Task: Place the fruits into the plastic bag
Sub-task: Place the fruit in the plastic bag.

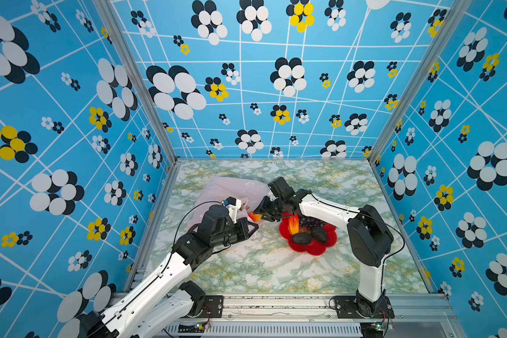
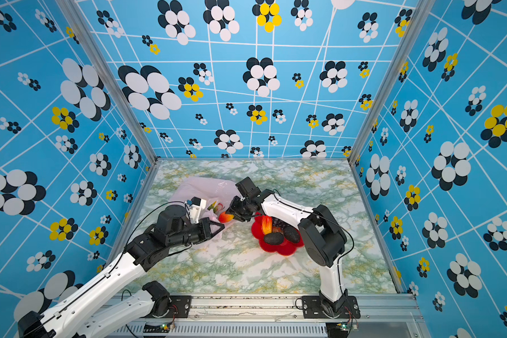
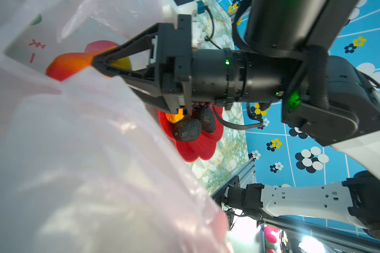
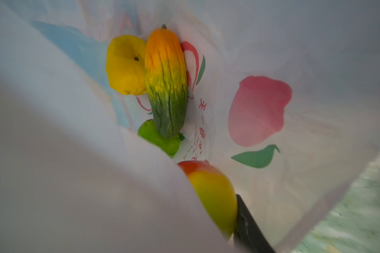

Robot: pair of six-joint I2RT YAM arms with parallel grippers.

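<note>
The right gripper (image 1: 258, 215), jaws part-closed around a red-yellow-green fruit (image 2: 225, 217), stands at the mouth of the plastic bag (image 1: 226, 187), whose pocket lies straight ahead of its tips; the left gripper (image 1: 255, 227), pinched shut, apparently on the bag's near rim, holds it agape.
</note>
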